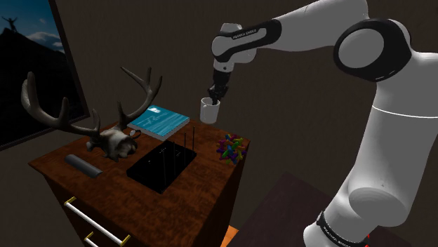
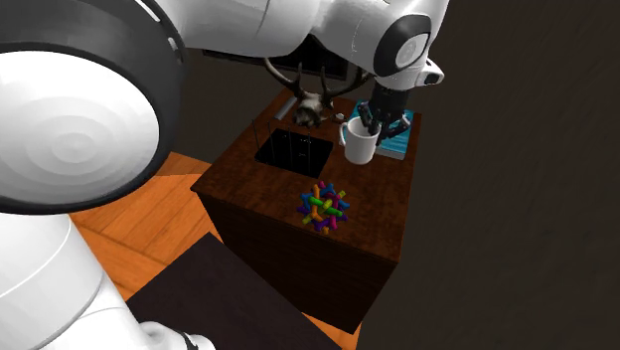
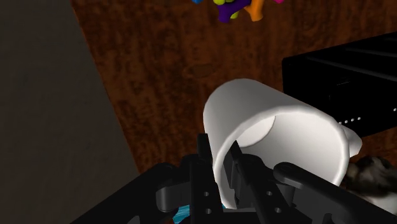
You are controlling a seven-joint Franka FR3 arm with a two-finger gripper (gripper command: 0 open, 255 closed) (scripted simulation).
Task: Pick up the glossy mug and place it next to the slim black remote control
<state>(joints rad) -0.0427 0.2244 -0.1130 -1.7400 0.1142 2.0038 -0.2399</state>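
A white glossy mug (image 1: 209,109) (image 2: 359,142) hangs just over the far corner of the wooden table (image 1: 119,191), beside the teal book. My black gripper (image 1: 215,97) (image 2: 376,124) (image 3: 222,170) reaches down from above and is shut on the mug's rim, with one finger inside the cup and one outside. In the wrist view the mug (image 3: 280,137) is tilted, its open mouth turned toward the camera. The slim grey remote (image 1: 84,166) lies near the table's edge at the shoulder view's left, far from the mug.
An antlered skull (image 1: 112,140) stands at the back left, next to the teal book (image 1: 159,121). A black slotted box (image 1: 160,165) (image 2: 293,150) fills the table's middle. A colourful spiky toy (image 1: 231,148) (image 2: 323,207) sits near the right edge. Drawer handles (image 1: 88,224) face front.
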